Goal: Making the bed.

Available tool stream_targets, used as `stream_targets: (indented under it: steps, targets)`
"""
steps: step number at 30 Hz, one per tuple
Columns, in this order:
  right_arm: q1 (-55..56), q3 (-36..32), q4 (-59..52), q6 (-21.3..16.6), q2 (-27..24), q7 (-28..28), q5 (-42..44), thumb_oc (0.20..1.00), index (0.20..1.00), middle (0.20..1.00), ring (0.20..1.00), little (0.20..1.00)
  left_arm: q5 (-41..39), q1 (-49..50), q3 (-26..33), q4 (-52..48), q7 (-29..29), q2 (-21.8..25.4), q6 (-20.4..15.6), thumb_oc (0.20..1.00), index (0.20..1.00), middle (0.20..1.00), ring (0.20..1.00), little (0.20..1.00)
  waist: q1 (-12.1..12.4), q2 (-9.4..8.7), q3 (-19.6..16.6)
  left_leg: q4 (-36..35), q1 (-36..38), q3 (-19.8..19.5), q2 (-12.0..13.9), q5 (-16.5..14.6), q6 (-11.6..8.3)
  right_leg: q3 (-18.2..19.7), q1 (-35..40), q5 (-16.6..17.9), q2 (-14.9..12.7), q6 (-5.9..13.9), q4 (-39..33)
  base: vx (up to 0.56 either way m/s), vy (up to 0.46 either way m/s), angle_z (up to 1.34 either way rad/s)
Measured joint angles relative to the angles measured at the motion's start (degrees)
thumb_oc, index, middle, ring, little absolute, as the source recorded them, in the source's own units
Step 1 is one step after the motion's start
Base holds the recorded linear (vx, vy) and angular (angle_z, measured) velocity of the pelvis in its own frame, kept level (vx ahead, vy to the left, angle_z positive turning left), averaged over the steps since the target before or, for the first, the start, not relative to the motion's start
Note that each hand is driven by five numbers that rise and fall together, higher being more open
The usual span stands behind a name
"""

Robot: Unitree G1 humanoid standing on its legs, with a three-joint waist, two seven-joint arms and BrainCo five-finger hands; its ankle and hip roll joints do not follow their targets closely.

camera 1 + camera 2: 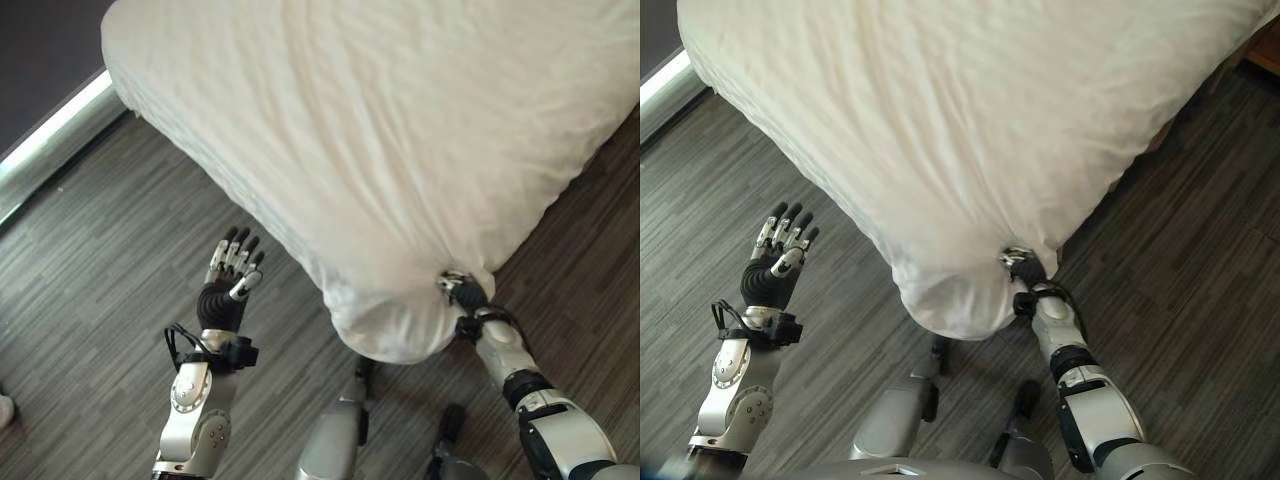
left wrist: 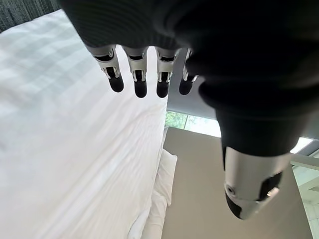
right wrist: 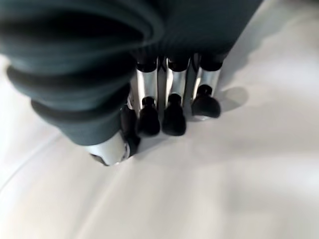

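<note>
The left hand (image 1: 232, 275) is raised over the dark wood-grain floor (image 1: 110, 250), clear of the bed, with its fingers (image 2: 139, 74) straight and spread and its thumb (image 2: 251, 181) held apart; it has hold of nothing. It stands just beside the foot end of the bed, not touching the cloth. In its own wrist view the fingertips point out over the striped white duvet (image 1: 400, 130), which runs away beneath them toward a white pillow (image 2: 162, 186) at the far end.

The duvet covers the whole bed, which lies slantwise across the head views, with one corner pointing toward the robot. At that near corner the cloth hangs down over the edge in a rounded, bunched bulge (image 1: 395, 320). A pale metal strip (image 1: 50, 140) runs along the floor at far left.

To the right, the right hand (image 1: 460, 290) is at that hanging corner, touching the cloth on the right side of the bulge. In its own wrist view the fingers (image 3: 172, 117) are curled down with their dark tips pressed into the white fabric and the thumb close beside them, pinching a fold of the duvet between them.
</note>
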Motion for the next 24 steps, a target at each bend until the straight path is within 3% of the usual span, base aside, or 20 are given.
stream_targets:
  steps: [2,4,5,7,11,13,14,16,17,18,21,22,24]
  targets:
    - [9.8,-7.3,4.4,2.0,-5.5,-1.5,1.9,0.2,0.2,0.2,0.2,0.2,0.0,0.4,0.5,0.2,0.2,0.9,0.0,1.0,1.0,1.0,1.0,1.0,-0.3,-0.24,0.4,0.0,-0.5,0.3,-0.8,0.9,0.84,0.2,-0.6,0.5,-0.5,0.23,0.3,0.04,0.015,0.04]
    - [14.0,-7.7,5.3,2.5,-7.6,-2.5,3.1,0.2,0.2,0.2,0.2,0.2,0.1,0.4,1.9,0.1,0.4,1.0,0.0,1.0,1.0,1.0,1.0,1.0,-1.9,-0.91,0.8,0.0,-0.3,0.5,-1.3,1.4,1.31,0.4,-0.5,0.9,-1.0,0.97,0.3,0.06,0.017,-0.06]
    - [17.7,-12.0,4.6,2.3,-7.8,-2.3,4.3,0.2,0.2,0.2,0.2,0.2,0.1,-0.5,2.7,0.2,0.6,1.1,0.0,1.0,1.0,1.0,1.0,1.0,-4.1,-2.11,1.6,0.0,0.2,1.2,-1.4,1.3,1.27,1.0,-0.3,0.9,-1.2,1.0,0.3,0.06,0.007,-0.13]
    - [20.5,-16.1,3.6,1.9,-7.2,-2.2,6.3,0.2,0.2,0.2,0.2,0.2,0.1,-2.1,3.2,0.2,0.6,1.1,0.0,1.0,1.0,1.0,1.0,1.0,-5.4,-3.29,2.3,0.0,1.8,2.1,-1.5,1.2,1.06,1.8,1.1,0.9,-1.2,1.09,0.3,0.06,-0.01,-0.18]
    - [25.4,-18.2,0.1,1.8,-7.5,-1.9,7.5,0.2,0.2,0.2,0.2,0.2,0.5,-3.4,4.2,0.1,0.0,1.2,0.0,1.0,1.0,1.0,1.0,1.0,-8.3,-4.26,2.4,0.0,5.2,2.6,-1.0,0.0,0.03,2.9,3.6,0.2,-1.1,1.2,0.3,0.09,-0.017,-0.15]
    - [29.8,-19.5,-11.1,1.9,-6.9,-2.2,7.5,0.2,0.2,0.2,0.2,0.2,0.6,-3.0,6.3,0.1,-0.2,1.1,0.0,1.0,1.0,1.0,1.0,1.0,-10.3,-4.32,2.3,0.0,7.2,3.6,-0.5,-1.0,-0.23,3.6,5.1,0.0,-0.8,1.0,0.3,0.09,-0.009,-0.25]
    - [34.9,-19.3,-26.3,1.1,-6.4,-2.4,7.1,0.2,0.2,0.2,0.2,0.2,0.6,-1.8,8.5,0.1,-0.1,0.6,0.0,1.0,1.0,1.0,1.0,1.0,-11.8,-4.36,1.8,0.0,9.0,4.3,-0.1,-1.4,-0.36,4.6,6.3,-0.1,-0.6,0.89,0.3,0.1,-0.009,-0.33]
    - [37.4,-19.5,-36.6,-0.4,-6.2,-2.7,4.8,0.2,0.2,0.2,0.2,0.2,1.1,-0.8,9.2,0.1,-0.1,0.5,0.0,1.0,1.0,1.0,1.0,1.0,-12.6,-4.54,0.7,0.0,10.4,5.2,0.4,-1.7,-0.54,5.3,7.2,-0.2,-0.4,0.69,0.3,0.11,-0.016,-0.27]
    - [38.1,-19.8,-40.2,-0.4,-6.1,-3.0,3.8,0.432,0.432,0.432,0.432,0.432,1.2,-0.8,9.2,0.0,-0.1,0.3,0.0,1.0,1.0,1.0,1.0,1.0,-13.3,-4.62,-0.5,0.0,10.8,5.2,0.7,-1.8,-0.74,5.3,7.6,-0.3,-0.1,0.54,0.3,0.09,-0.015,-0.12]
    - [38.1,-21.0,-43.7,-0.4,-5.2,-3.4,2.8,1.0,1.0,1.0,1.0,1.0,1.5,-0.6,9.3,0.0,0.0,0.1,0.1,1.0,1.0,1.0,1.0,1.0,-13.6,-4.79,-1.8,-0.2,11.2,5.2,0.8,-2.0,-0.9,5.3,8.1,-0.5,0.0,0.32,0.3,0.09,-0.015,-0.02]
    - [38.5,-21.2,-58.3,-0.8,-1.9,-4.0,0.5,1.0,1.0,1.0,1.0,1.0,3.6,1.1,9.1,0.1,0.5,0.0,0.3,1.0,1.0,1.0,1.0,1.0,-14.2,-5.01,-4.4,-0.3,14.8,5.8,1.1,-2.8,-1.13,6.0,11.3,-1.1,0.3,0.04,0.3,0.05,-0.008,-0.1]
    - [38.5,-19.9,-62.4,-1.9,-1.8,-3.6,-1.5,1.0,1.0,1.0,1.0,1.0,4.9,2.4,8.5,0.2,0.6,0.0,0.9,1.0,1.0,1.0,1.0,1.0,-14.2,-4.89,-7.3,-0.4,15.6,6.1,1.1,-3.1,-1.18,6.2,11.6,-1.5,0.3,0.06,0.2,0.05,0.0,-0.09]
    - [37.4,-19.1,-64.6,-1.9,-2.0,-3.9,-4.2,1.0,1.0,1.0,1.0,1.0,5.9,3.2,8.4,0.3,0.6,-0.3,1.5,1.0,1.0,1.0,1.0,1.0,-14.0,-4.88,-9.3,-0.4,16.2,6.5,1.1,-3.5,-1.02,6.3,12.2,-1.9,0.2,0.0,0.3,0.05,0.001,-0.02]
